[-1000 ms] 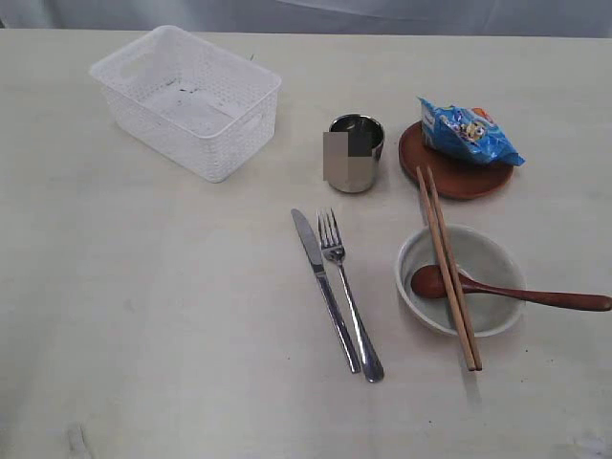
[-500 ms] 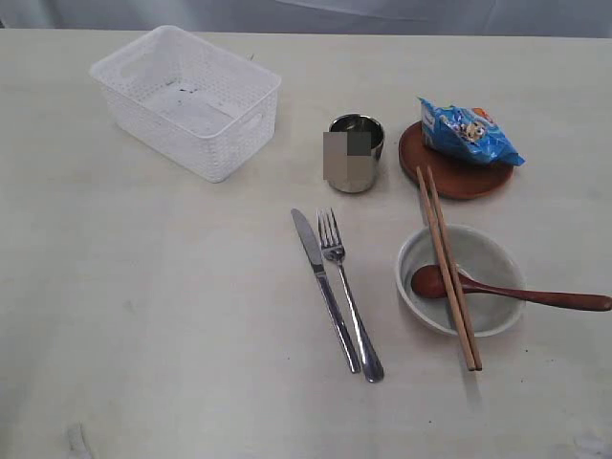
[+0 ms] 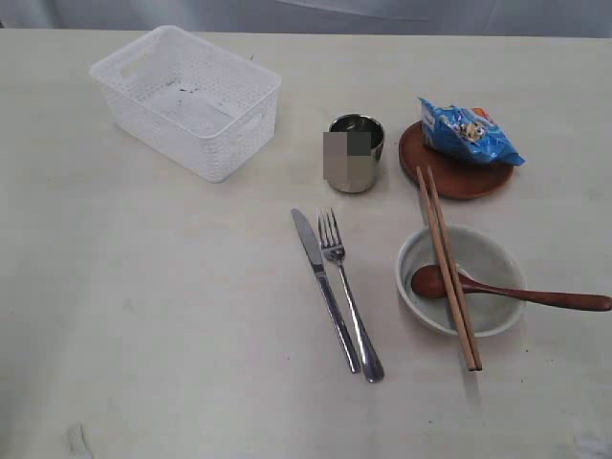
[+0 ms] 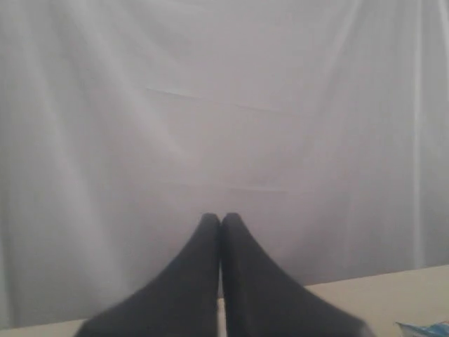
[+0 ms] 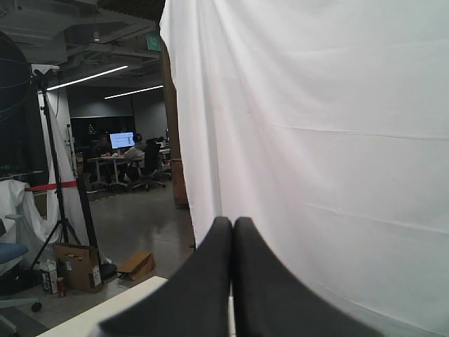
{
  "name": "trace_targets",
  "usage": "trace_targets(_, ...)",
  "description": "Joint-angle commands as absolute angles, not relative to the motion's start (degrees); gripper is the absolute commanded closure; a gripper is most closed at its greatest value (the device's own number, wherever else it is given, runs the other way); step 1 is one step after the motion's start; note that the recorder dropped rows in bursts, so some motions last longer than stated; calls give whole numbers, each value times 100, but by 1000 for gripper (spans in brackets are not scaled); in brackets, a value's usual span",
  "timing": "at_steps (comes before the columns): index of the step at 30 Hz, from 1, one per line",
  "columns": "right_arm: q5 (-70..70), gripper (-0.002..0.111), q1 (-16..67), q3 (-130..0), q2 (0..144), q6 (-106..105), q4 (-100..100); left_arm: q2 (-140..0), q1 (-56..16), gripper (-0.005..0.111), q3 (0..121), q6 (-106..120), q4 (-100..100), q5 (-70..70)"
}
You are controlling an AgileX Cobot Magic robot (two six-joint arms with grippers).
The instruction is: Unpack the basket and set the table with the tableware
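One blue snack packet on the plate carries illegible print.

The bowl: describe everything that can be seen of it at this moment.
The bowl is round and shallow, pale grey-green inside with a lighter rim, and looks ceramic. It stands upright on the table, at the lower right of the exterior view, nearer the camera than the plate. The spoon rests its head inside, with the handle out over the right rim. Two chopsticks lie across both rims and stick out past the near one.
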State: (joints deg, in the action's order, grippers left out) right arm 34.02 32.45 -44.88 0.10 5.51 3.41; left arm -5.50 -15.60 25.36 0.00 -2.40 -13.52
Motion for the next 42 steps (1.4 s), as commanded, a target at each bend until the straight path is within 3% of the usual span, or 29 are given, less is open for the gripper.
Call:
trace_targets(1,3368,109,3207,-4461,0,556,316,-346,-818,107,2329,34,-262,-1433)
trace_targets(6,3368,109,3207,-4461,0,545,316,-105,-322,107,1787,-175,-262,-1202)
trace_targets(30,3354,109,3207,-4461,0,518,316,0,-322,107,0,-175,-174,-312)
trace_targets(42,3354,109,3207,-4461,0,574,316,0,-831,107,0,-164,537,-1374)
